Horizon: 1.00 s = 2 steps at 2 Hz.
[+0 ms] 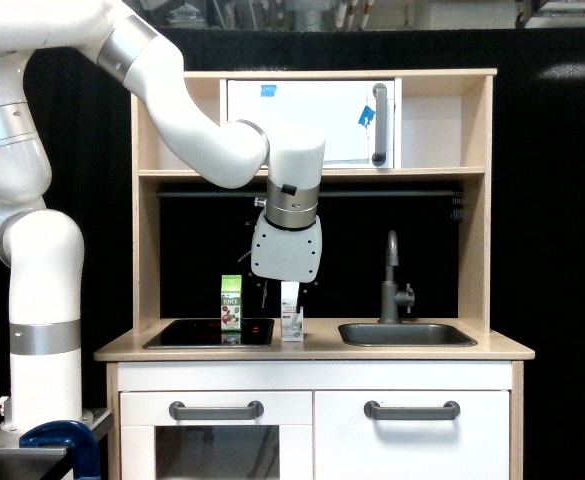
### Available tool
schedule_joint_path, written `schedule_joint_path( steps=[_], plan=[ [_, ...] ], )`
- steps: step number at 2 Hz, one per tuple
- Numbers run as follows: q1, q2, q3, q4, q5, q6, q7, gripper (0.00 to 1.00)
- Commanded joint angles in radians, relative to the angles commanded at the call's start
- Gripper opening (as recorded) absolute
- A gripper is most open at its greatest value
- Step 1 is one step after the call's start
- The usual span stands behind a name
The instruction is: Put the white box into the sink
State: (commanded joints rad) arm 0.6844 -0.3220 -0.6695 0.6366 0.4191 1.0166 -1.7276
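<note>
A black curtain hangs behind a small wooden play kitchen. On its bench [412, 349] the white box [291, 311] stands upright, between the black stove top [187, 333] and the sink [406, 334]. A green juice box [231, 303] stands on the stove top, near the white box. The white robot arm's pincer [284, 288] hangs right above the white box. It is spread.
</note>
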Motion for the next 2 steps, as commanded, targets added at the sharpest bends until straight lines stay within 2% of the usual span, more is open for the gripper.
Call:
schedule_joint_path(
  steps=[1,2],
  plan=[
    [0.043,0.059,0.031,0.013,0.065,-0.034,-0.017,1.0],
    [0.093,0.164,0.101,0.078,0.179,-0.076,0.002,1.0]
  ],
)
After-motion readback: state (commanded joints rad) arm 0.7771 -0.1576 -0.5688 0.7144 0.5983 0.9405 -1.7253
